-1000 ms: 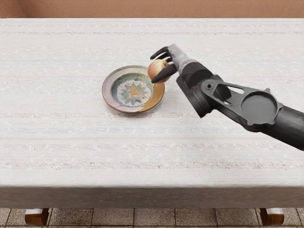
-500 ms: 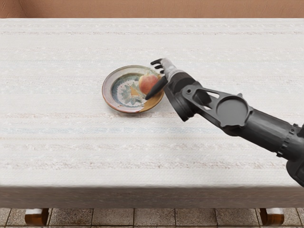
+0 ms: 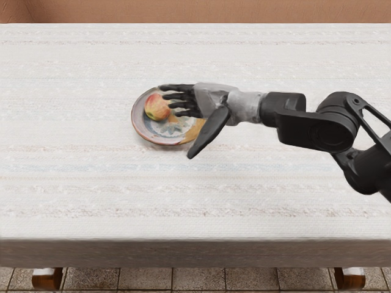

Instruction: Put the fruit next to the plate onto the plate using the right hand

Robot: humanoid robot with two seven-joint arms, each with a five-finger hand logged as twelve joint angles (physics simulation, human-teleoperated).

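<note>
Fruit (image 3: 157,107) shifted leftward on plate (image 3: 143,131), right robot hand (image 3: 198,104) released (fingers spread)

I can read no text, number, label or brand mark anywhere; the plate (image 3: 137,119) carries only a painted pattern, with no letters.

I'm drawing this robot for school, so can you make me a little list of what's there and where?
plate: patterned, on the table
fruit: reddish-yellow, lying in the plate's left part
right hand: spread open, holding nothing, over the plate, just right of the fruit
left arm: not in view
task state: fruit on plate
</note>
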